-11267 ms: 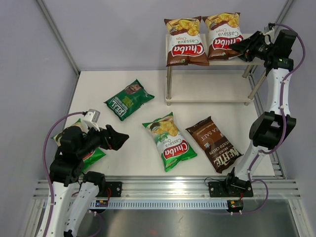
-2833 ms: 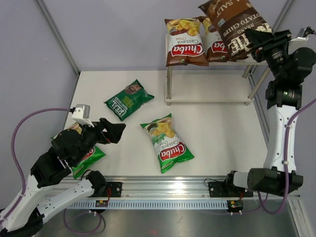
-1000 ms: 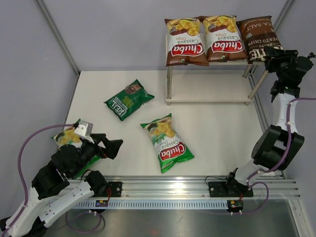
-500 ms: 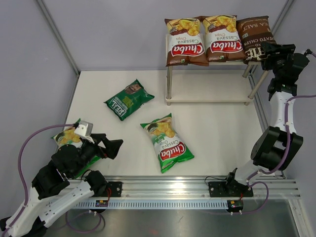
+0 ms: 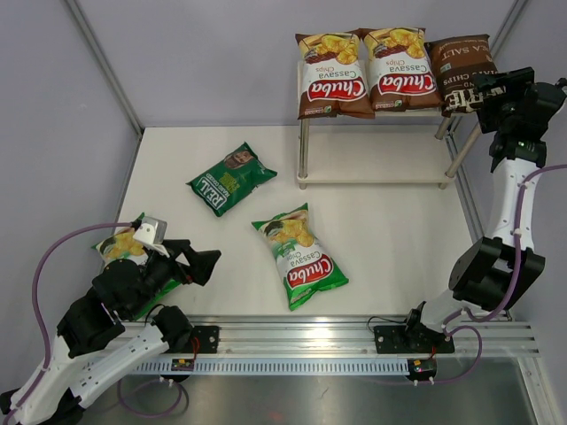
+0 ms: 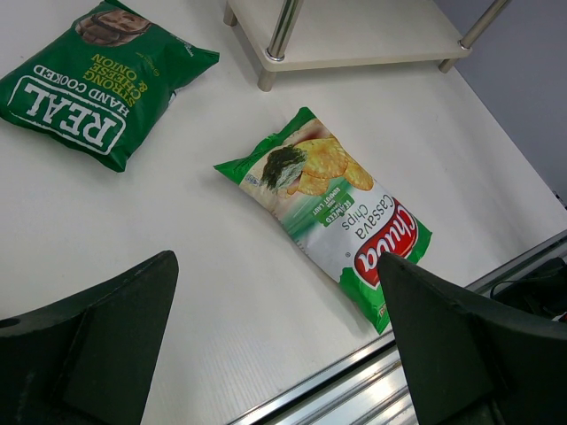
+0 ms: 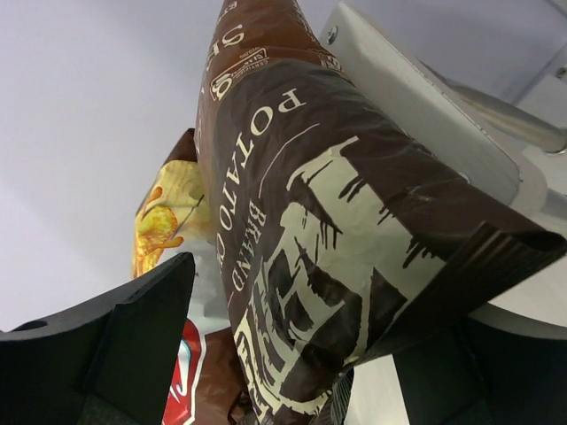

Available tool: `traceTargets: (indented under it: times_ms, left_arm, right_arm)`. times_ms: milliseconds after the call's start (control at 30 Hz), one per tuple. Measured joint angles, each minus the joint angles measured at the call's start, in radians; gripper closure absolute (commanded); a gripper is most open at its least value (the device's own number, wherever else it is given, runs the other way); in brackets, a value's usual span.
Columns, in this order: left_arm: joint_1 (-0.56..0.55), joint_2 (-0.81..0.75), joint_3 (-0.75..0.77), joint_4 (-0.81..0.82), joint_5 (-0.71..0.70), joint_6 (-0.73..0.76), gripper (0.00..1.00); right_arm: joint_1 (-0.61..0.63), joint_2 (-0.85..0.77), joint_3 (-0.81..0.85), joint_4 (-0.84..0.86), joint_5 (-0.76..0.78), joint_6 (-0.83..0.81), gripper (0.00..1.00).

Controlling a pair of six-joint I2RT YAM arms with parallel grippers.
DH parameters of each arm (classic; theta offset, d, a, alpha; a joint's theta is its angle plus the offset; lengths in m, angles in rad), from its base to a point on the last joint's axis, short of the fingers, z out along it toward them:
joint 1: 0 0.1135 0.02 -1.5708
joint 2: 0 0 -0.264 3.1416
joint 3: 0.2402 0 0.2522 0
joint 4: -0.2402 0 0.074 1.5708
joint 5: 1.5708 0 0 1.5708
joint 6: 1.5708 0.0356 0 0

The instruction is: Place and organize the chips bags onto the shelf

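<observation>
R pincer point(image 5: 477, 91) wide by Kettle bag point(image 5: 456, 57) on shelf point(image 5: 372, 155); L pincer point(image 6: 276, 261) wide nr green Chuba bag point(image 6: 328, 208): likely light, slick, crushable – pinch end seam.

Sitting in a row atop the shelf point(image 5: 372, 155) at upper right: left Chuba bag point(image 5: 333, 75), middle Chuba bag point(image 5: 400, 69), Kettle bag point(image 5: 461, 66) rightmost. Lying on the table point(image 5: 399, 230): REAL bag point(image 5: 230, 179) left of centre, centre Chuba bag point(image 5: 303, 255), lower-left Chuba bag point(image 5: 124, 243).

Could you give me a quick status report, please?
Left gripper open, empty. Right gripper open, fingers either side of Kettle bag on top shelf. Three bags on the table. Nothing blocking.
</observation>
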Motion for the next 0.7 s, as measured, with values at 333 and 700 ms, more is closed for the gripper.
traceTargets:
  times_ms: [333, 700]
  left_arm:
    - [0.0, 0.0, 0.0, 0.0, 0.0, 0.0, 0.01]
    - [0.0, 0.0, 0.0, 0.0, 0.0, 0.0, 0.01]
  right_arm:
    - [0.0, 0.007, 0.16, -0.269, 0.034, -0.148, 0.25]
    - [-0.002, 0.02, 0.167, -0.378, 0.042, -0.179, 0.29]
